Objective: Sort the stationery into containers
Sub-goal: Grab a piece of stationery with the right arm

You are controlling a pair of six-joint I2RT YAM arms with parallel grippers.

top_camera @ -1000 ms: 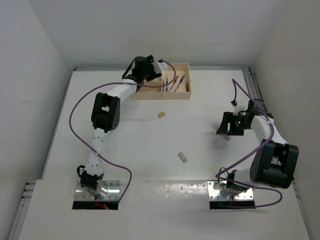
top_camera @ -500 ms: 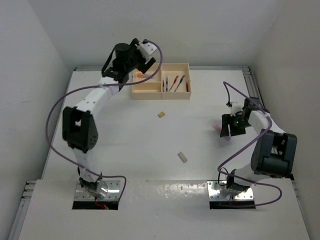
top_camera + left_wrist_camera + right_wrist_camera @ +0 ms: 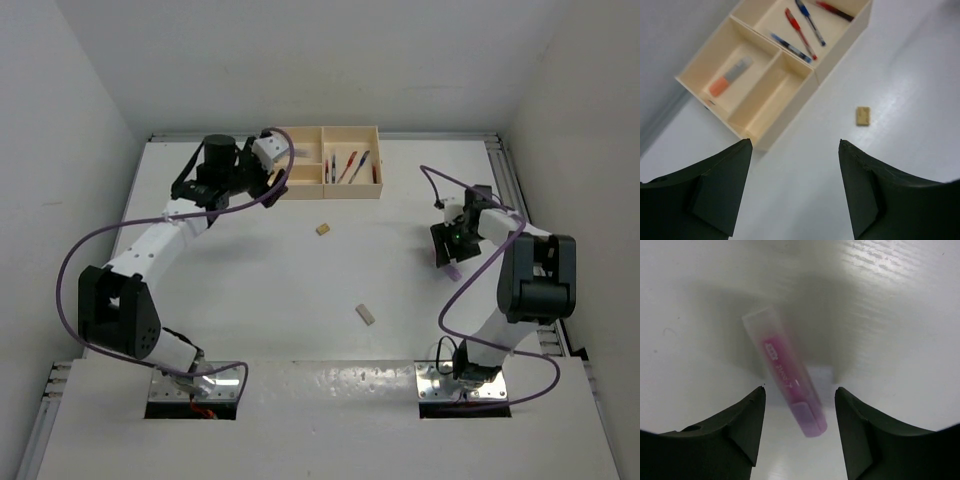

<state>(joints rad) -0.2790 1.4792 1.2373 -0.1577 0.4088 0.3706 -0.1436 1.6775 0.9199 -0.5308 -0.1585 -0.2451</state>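
Pens (image 3: 799, 31), orange mkr (image 3: 730, 77) in tray (image 3: 786, 120); block (image 3: 863, 115), eraser (image 3: 366, 314), pink mkr (image 3: 787, 375) outside.

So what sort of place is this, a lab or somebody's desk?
Probably a lab robot test cell, not a desk: a white table boxed in by plain white panels, two robot arms bolted at its near edge, and little else but a cream tray holding pens.

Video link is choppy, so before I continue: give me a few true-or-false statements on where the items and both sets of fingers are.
1. The orange marker lies in a small compartment of the tray. True.
2. The tan block is inside the tray. False: it lies on the table, outside it.
3. The left fingers hold a pen. False: they are open and empty.
4. The pink marker lies on the table between the open right fingers. True.
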